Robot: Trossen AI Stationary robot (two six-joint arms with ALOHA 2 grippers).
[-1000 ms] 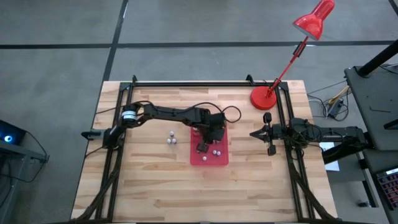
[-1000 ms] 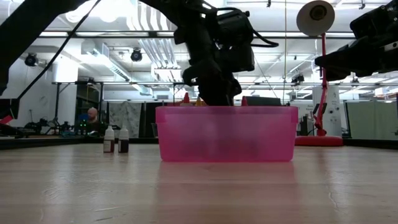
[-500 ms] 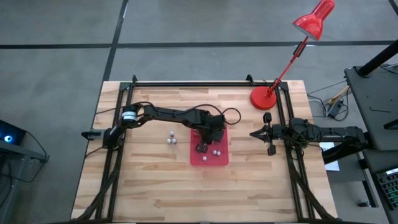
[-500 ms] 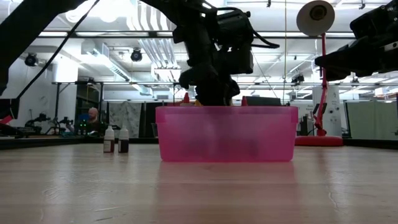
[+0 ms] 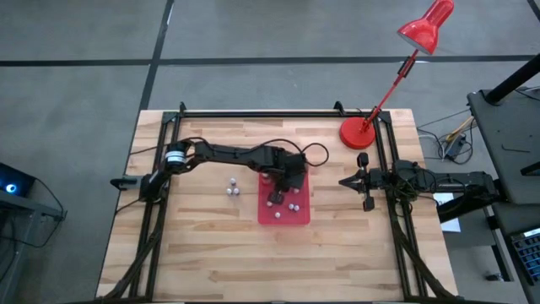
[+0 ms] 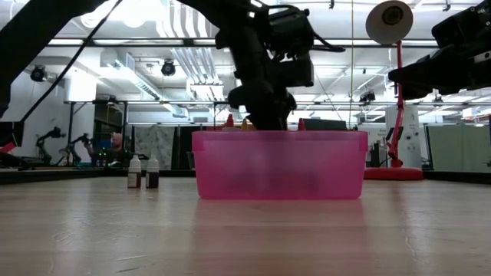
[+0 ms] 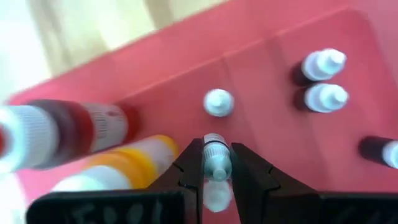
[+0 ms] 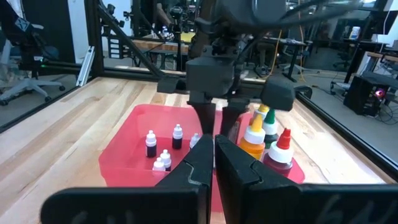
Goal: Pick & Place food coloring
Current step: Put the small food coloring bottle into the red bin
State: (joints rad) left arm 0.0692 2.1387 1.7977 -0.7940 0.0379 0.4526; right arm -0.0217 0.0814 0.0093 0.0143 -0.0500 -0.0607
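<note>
A high-walled red tray [image 5: 297, 196] lies mid-table and holds several tiny white-capped food coloring bottles [image 7: 323, 79] plus larger red [image 7: 74, 127] and orange [image 7: 124, 160] bottles. My left gripper [image 5: 274, 198] points down into the tray, shut on one tiny bottle [image 7: 216, 157]. In the low view the tray wall [image 6: 280, 165] hides its fingertips. Three more tiny bottles [image 5: 233, 187] stand on the wood left of the tray. My right gripper [image 5: 346, 181] is shut and empty at the table's right side. My left gripper pinches the tiny bottle by its white cap end [image 7: 216, 148] between its two fingers [image 7: 189, 163]. The fingers come from above, pointing down into the tray. The bottle stands upright between them. I cannot tell whether its base is on the tray floor.
A red desk lamp's round base [image 5: 357, 133] stands at the far right of the table, its head [image 5: 426, 25] beyond the far edge. Dark frame rails [image 5: 253, 112] run along the table's sides. Bare wood lies in front of the tray. A person [image 6: 115, 142] is far behind.
My left gripper has shifted slightly over the tray, its tip going a little toward the far right, still shut on the tiny bottle.
</note>
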